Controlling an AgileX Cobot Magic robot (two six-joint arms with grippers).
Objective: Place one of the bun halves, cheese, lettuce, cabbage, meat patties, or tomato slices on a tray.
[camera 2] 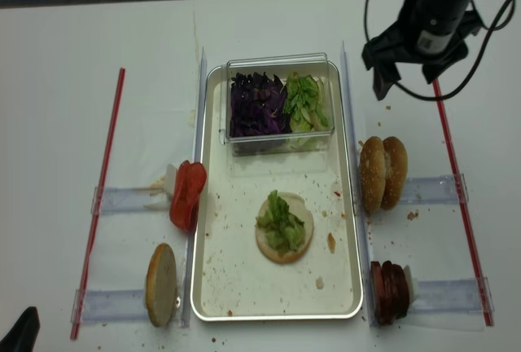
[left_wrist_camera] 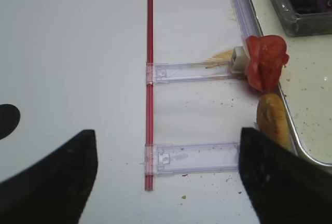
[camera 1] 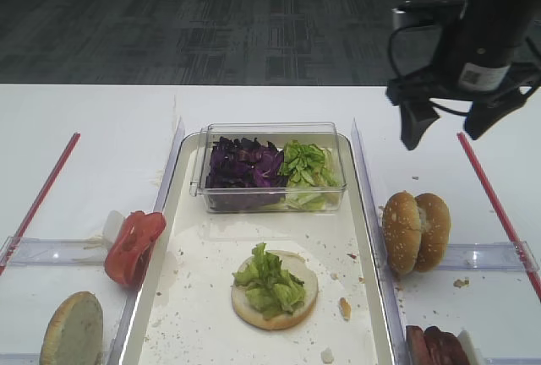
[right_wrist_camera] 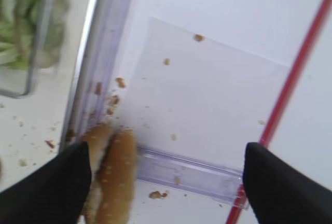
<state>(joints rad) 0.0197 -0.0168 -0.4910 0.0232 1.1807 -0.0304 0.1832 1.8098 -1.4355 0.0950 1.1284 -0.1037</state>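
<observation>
The white tray (camera 1: 199, 297) holds a bun half (camera 1: 297, 302) topped with lettuce (camera 1: 269, 278). A clear box at its far end holds cabbage (camera 1: 245, 162) and more lettuce (camera 1: 306, 164). Two seeded bun halves (camera 1: 414, 231) stand on edge right of the tray, with meat patties (camera 1: 435, 346) nearer. To the left stand tomato slices (camera 1: 133, 247) and another bun half (camera 1: 72, 329). My right gripper (camera 1: 448, 124) hangs open and empty above the table beyond the right buns (right_wrist_camera: 116, 177). My left gripper (left_wrist_camera: 166, 182) is open and empty, left of the left bun half (left_wrist_camera: 272, 117). Cheese is out of view.
Red strips (camera 1: 494, 204) (left_wrist_camera: 150, 79) run along both outer sides of the work area. Clear plastic holders (left_wrist_camera: 192, 157) lie across the table between the strips and the tray. Crumbs are scattered over the tray and table.
</observation>
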